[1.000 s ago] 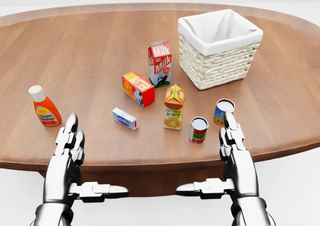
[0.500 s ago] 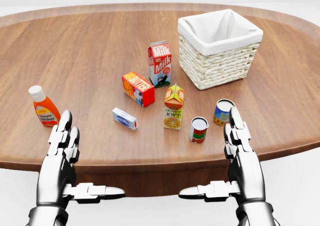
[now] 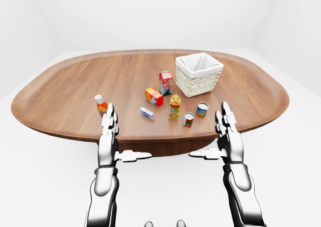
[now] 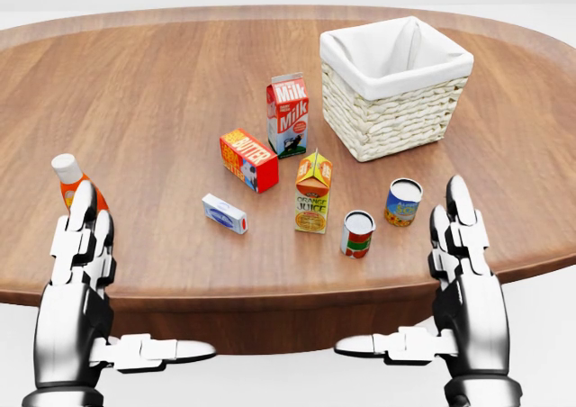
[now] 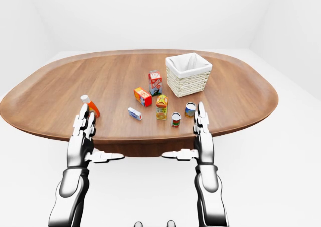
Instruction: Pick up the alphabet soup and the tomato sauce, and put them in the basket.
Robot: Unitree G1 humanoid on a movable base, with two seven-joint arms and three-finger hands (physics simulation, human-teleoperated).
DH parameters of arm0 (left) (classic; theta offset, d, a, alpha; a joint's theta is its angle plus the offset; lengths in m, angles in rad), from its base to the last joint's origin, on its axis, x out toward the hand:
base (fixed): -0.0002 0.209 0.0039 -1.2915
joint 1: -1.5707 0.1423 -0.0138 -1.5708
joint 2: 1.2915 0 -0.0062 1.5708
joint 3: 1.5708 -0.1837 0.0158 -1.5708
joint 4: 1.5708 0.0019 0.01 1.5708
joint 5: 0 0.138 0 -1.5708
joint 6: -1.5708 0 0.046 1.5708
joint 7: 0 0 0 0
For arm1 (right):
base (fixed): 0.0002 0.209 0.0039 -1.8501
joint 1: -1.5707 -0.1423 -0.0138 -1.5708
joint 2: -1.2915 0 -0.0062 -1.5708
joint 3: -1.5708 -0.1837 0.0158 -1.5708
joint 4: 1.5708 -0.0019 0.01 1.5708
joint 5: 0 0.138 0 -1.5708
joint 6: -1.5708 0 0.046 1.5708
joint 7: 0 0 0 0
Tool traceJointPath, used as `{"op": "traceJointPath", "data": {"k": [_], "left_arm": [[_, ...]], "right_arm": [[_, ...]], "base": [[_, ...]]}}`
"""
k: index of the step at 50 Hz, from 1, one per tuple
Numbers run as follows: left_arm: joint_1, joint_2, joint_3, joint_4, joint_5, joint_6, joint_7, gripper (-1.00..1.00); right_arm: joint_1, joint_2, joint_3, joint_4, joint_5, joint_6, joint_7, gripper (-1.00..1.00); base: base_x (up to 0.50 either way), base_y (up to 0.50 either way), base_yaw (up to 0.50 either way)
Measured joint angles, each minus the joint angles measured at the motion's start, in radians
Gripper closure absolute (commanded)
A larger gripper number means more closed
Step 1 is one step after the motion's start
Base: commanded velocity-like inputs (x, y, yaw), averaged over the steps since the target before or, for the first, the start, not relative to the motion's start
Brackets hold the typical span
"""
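I see bright, even light from above, sharp everywhere, with no blur. Soft small shadows lie under things on the table (image 4: pixel 162 110), which shows faint glare near its far edge.

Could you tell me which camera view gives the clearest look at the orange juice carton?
The head view: the orange juice carton stands large there, upright, unobstructed, with its label readable. The left-eye and right-eye views show the same carton whole but small, label illegible, standing between the butter box and the cans.
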Motion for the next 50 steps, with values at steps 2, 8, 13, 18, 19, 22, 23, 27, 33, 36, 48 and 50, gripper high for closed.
{"op": "traceJointPath", "data": {"k": [2,8,13,18,19,22,23,27,33,36,48,50], "left_arm": [[0.007,-0.001,-0.001,-0.016,0.01,0.0,0.005,-1.0],[0.019,-0.002,-0.002,-0.05,0.032,0.0,0.015,-1.0],[0.024,-0.002,-0.002,-0.068,0.045,0.0,0.021,-1.0],[0.028,-0.002,-0.002,-0.08,0.053,0.0,0.025,-1.0],[0.028,-0.002,-0.002,-0.082,0.054,0.0,0.025,-1.0],[0.03,-0.003,-0.002,-0.087,0.057,0.0,0.026,-1.0],[0.03,-0.003,-0.002,-0.088,0.058,0.0,0.027,-1.0],[0.032,-0.003,-0.002,-0.092,0.061,0.0,0.027,-1.0],[0.034,-0.003,-0.003,-0.097,0.065,0.0,0.028,-1.0],[0.036,-0.003,-0.004,-0.1,0.067,0.0,0.028,-1.0],[0.039,-0.003,-0.005,-0.102,0.07,0.0,0.029,-1.0],[0.039,-0.003,-0.005,-0.101,0.07,0.0,0.028,-1.0]], "right_arm": [[0.003,0.001,-0.002,-0.014,0.001,0.0,-0.003,-1.0],[0.011,0.002,-0.007,-0.043,0.004,0.0,-0.011,-1.0],[0.013,0.003,-0.011,-0.058,0.005,0.0,-0.016,-1.0],[0.014,0.004,-0.013,-0.067,0.005,0.0,-0.021,-1.0],[0.015,0.004,-0.014,-0.068,0.005,0.0,-0.022,-1.0],[0.016,0.004,-0.015,-0.069,0.004,0.0,-0.024,-1.0],[0.016,0.004,-0.015,-0.07,0.004,0.0,-0.025,-1.0],[0.017,0.004,-0.017,-0.076,0.003,0.0,-0.027,-1.0],[0.018,0.004,-0.018,-0.08,0.002,0.0,-0.028,-1.0],[0.019,0.004,-0.018,-0.081,0.001,0.0,-0.028,-1.0],[0.022,0.004,-0.018,-0.08,0.0,0.0,-0.028,-1.0],[0.022,0.004,-0.018,-0.081,0.0,0.0,-0.028,-1.0]], "base": [[0.0,0.0,0.0],[0.0,0.0,0.0],[0.0,0.0,0.0],[0.0,0.0,0.0],[0.0,0.0,0.0],[0.0,0.0,0.0],[0.0,0.0,0.0],[0.0,0.0,0.0],[0.0,0.0,0.0],[0.0,0.0,0.0],[0.0,0.0,0.0],[0.0,0.0,0.0]]}}
